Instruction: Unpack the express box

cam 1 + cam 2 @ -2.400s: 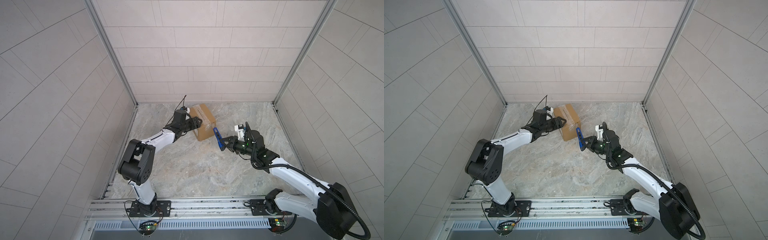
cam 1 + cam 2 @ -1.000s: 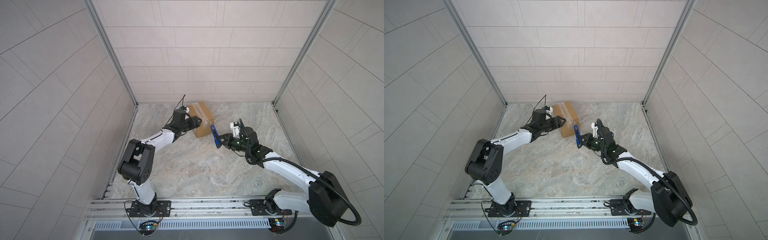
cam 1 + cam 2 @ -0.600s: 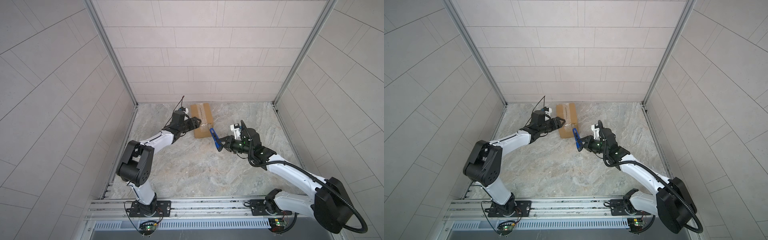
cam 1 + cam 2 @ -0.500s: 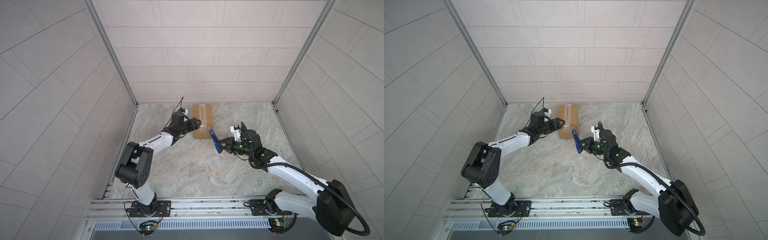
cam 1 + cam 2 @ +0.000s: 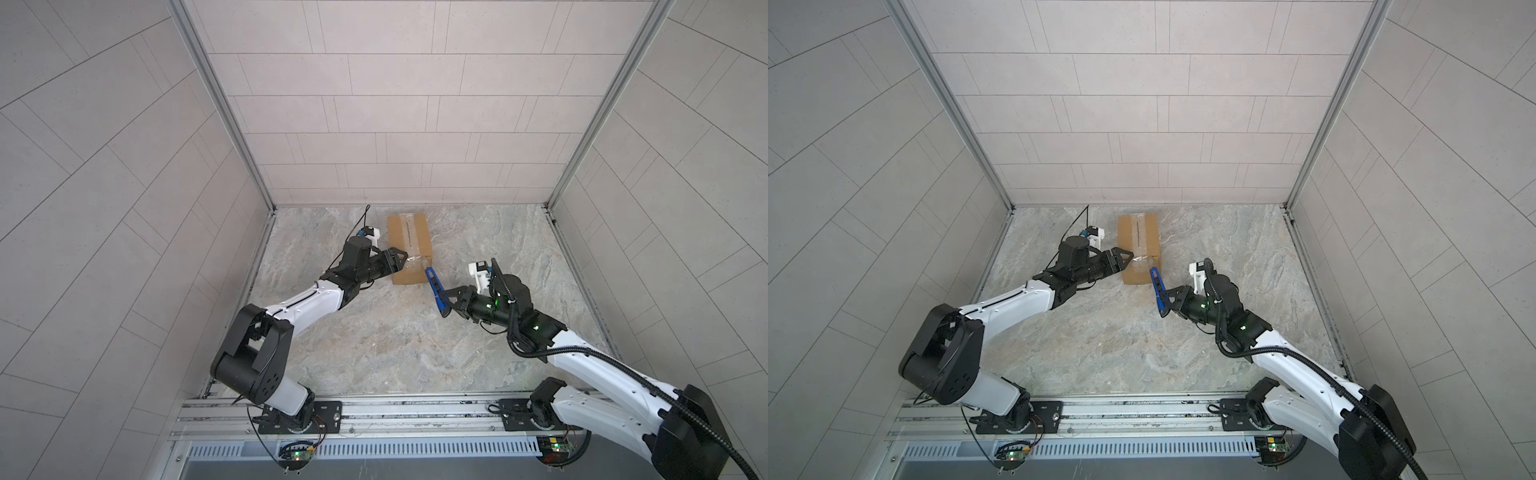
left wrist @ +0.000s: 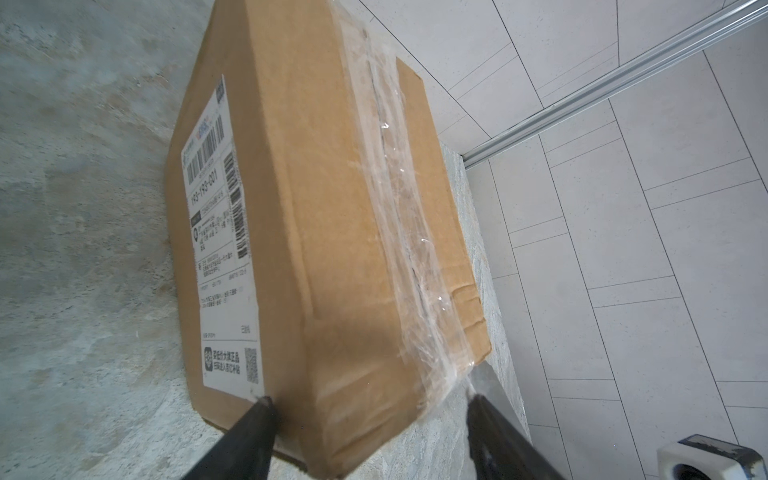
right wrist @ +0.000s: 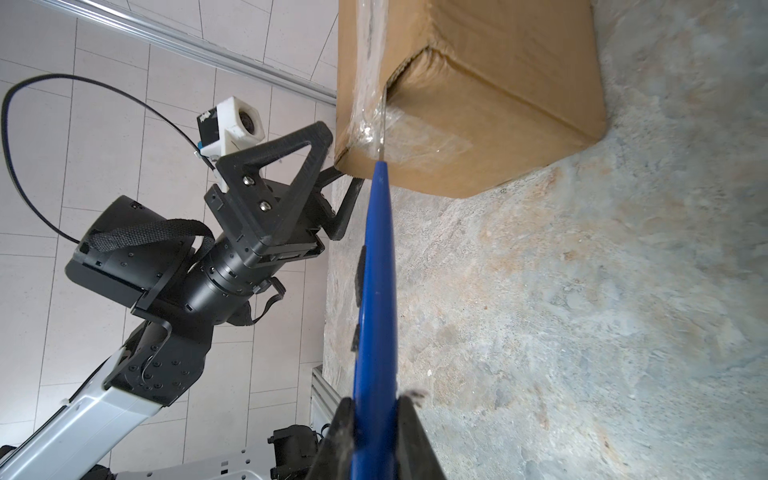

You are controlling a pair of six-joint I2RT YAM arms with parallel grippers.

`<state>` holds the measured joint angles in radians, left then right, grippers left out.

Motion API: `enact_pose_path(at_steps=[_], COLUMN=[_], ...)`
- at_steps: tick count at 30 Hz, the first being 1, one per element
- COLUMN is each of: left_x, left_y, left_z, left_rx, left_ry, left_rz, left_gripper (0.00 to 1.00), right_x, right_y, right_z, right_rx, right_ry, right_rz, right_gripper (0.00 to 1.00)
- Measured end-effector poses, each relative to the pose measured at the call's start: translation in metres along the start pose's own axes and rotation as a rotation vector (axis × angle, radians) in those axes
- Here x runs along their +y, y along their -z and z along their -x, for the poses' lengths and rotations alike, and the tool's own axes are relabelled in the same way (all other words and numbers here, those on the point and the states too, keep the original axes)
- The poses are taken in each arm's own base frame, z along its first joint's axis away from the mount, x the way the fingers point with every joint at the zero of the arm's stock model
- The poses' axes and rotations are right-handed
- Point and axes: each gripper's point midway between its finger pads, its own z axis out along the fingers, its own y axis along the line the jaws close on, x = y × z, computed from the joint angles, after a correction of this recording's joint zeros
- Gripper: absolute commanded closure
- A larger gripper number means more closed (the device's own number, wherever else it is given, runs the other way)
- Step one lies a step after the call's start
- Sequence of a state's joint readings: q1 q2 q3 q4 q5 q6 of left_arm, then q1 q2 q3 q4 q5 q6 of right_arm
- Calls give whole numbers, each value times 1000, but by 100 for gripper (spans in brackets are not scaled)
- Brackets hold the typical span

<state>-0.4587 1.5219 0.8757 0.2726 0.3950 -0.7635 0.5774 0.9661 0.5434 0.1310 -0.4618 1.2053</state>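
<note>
The express box point(image 5: 409, 245) is lying on the surface point(image 5: 374, 340), close to the back wall and about midway between the side walls, its long side running front to back. The left claw point(image 5: 401, 261) is sitting just left of the box, its jaws standing apart on either side of the box's near left corner. The right claw point(image 5: 446, 302) is sitting in front of the box and to its right, clamping the cutter point(image 5: 434, 289), whose tip is touching the box's near end at the taped seam.
</note>
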Motion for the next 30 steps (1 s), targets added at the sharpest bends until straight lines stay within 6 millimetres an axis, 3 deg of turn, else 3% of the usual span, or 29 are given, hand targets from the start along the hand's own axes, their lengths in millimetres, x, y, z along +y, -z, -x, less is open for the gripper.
enact_pose_path(at_steps=[7,17,24,30], left_x=[-1,0,27,28], left_y=[2,-14,-38,-41], left_z=[8,55,42,42], left_rx=[-5,-42,24,24], left_ry=[-18,-74,-68,-73], left_rz=[13,41,91,87], left_gripper=[22,26,35,38], right_x=[0,-2,-1,1], right_y=[-1,-7,-7,-11], right_z=[2,5,6,12], right_rx=[-15,-22,-27,-51], right_ry=[12,25,26,-10], right_rz=[2,1,5,15], right_gripper=[100,100,100,100])
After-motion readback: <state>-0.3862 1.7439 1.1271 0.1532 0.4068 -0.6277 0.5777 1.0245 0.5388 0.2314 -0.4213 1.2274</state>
